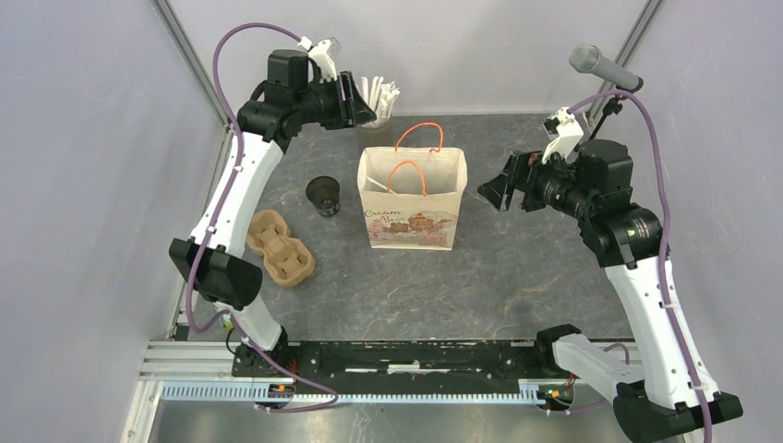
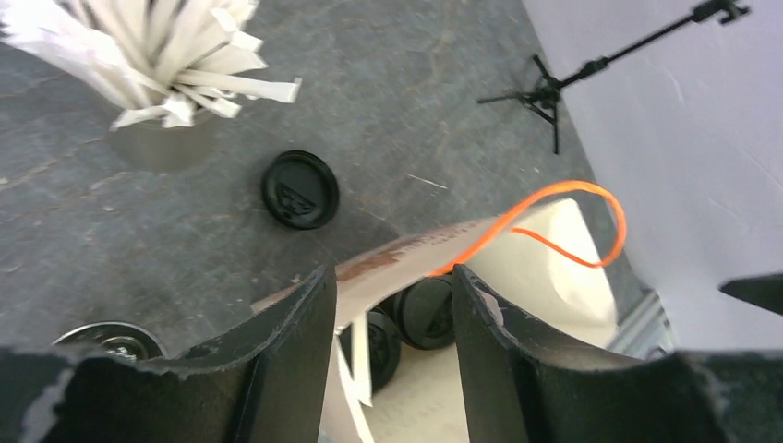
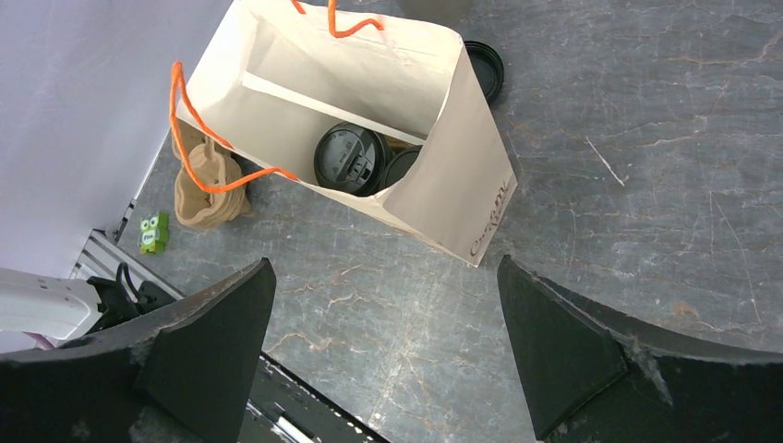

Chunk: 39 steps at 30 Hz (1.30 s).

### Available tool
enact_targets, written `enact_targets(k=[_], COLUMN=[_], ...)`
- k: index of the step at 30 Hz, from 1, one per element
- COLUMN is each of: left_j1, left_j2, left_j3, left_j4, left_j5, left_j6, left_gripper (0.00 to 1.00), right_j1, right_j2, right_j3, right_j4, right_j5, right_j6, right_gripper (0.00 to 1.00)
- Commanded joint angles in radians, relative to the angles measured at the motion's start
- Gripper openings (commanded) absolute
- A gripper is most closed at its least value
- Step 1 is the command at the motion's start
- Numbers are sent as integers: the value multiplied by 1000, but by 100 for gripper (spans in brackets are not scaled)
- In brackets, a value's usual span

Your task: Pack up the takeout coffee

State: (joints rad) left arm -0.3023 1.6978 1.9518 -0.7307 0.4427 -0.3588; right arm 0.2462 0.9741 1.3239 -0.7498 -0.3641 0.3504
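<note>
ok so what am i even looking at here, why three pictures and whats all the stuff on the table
Two robot arms are bolted to a table. One picture looks down from above; the other two come from cameras on each wrist, so the black fingers fill their lower edges. The left gripper and right gripper are both open and hold nothing. On the table stand a paper bag with lidded black cups inside, an open black cup, a loose lid, a cup of straws and brown carriers.

Lighting: bright, even, diffuse from above; soft faint shadows on table [image 1: 517, 268]. No glare. Overhead view sharp. Wrist views: near fingers [image 2: 295, 360] slightly soft, straws [image 2: 175, 55] beyond them blurred.
</note>
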Motion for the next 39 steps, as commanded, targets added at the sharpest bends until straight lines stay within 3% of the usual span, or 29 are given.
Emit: enact_targets(k=[1,6,11,15,27,34,39], left_j1=[8,33,45,45,64,86,86], left_j2=[18,58,141,232,307,288,300], left_j3=[48,9,-33,1,-20,-55,-56], left_j4=[11,57,212,233,331,439,432], left_j5=[-160,-300,-346,-376,-391,-275,-263], left_j6=[94,64,-19,-62,-27,-22,-26], left_gripper=[57,57,53,51,45,45,35], right_j1=[-3,-3,-2,-2,-3,-3,-3], right_j2=[9,13,20,28,23,38,50], right_j3=[25,11,11,28,41,43,51], right_j4=[11,15,8,-7,-39,-32,-25], right_j5=[14,17,21,32,64,64,58], right_j6=[-21,-18,-23,-25,-23,-22,-20], right_gripper=[97,97,97,97,98,97,97])
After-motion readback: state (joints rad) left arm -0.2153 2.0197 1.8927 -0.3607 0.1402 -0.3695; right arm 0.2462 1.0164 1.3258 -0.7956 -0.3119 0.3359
